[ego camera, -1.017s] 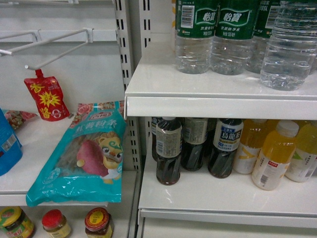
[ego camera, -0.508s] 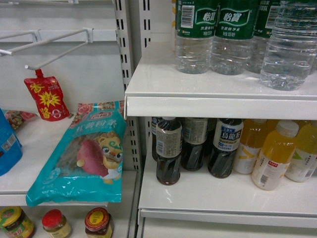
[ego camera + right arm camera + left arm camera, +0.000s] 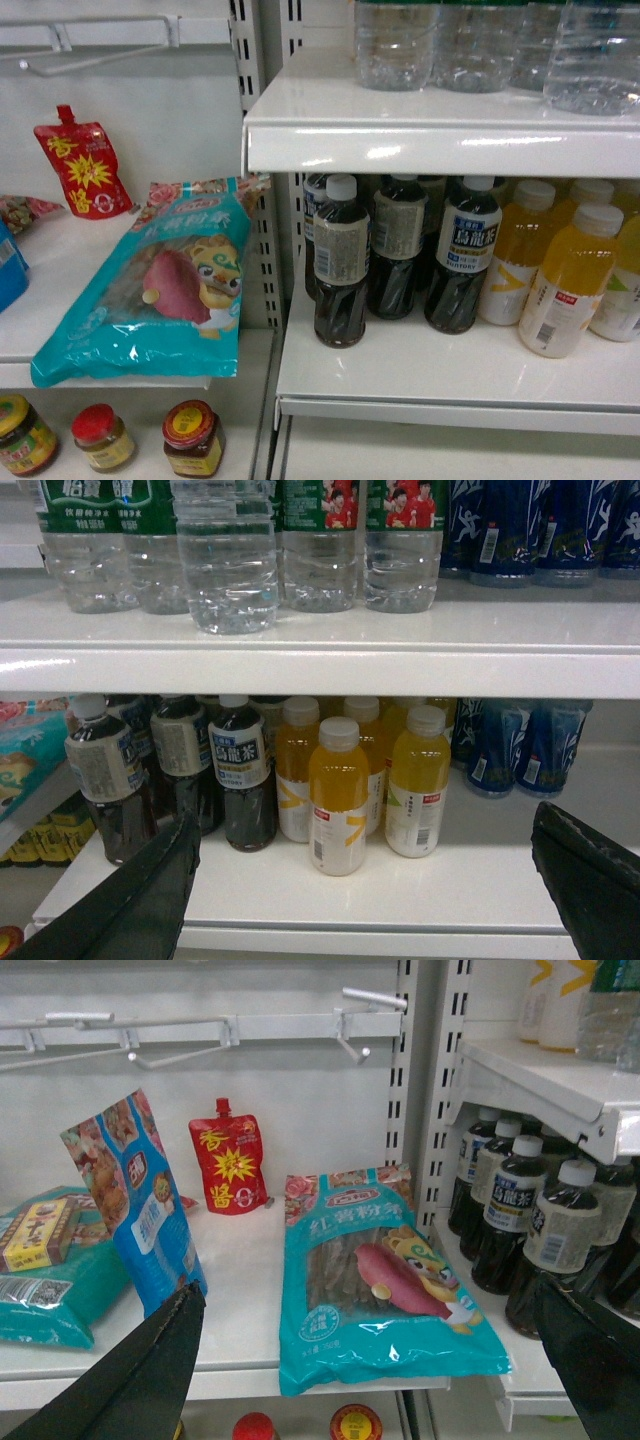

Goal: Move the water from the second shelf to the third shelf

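Water bottles (image 3: 225, 555) stand in a tight row on the upper shelf (image 3: 320, 645); one sits nearer the edge, touching its neighbours. Both grippers, left (image 3: 370, 1360) and right (image 3: 365, 880), hang released and empty, both near bottles. Risks: your fingers nudge adjacent bottles over. The lower shelf (image 3: 330, 890) is crowded with tea bottles (image 3: 245, 780) and juice bottles (image 3: 338, 795), so placing there may topple them.

Tea bottles (image 3: 340, 262) — perhaps juice (image 3: 570, 295) beside.

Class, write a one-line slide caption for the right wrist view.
Water bottles on the upper shelf, tea and juice below.
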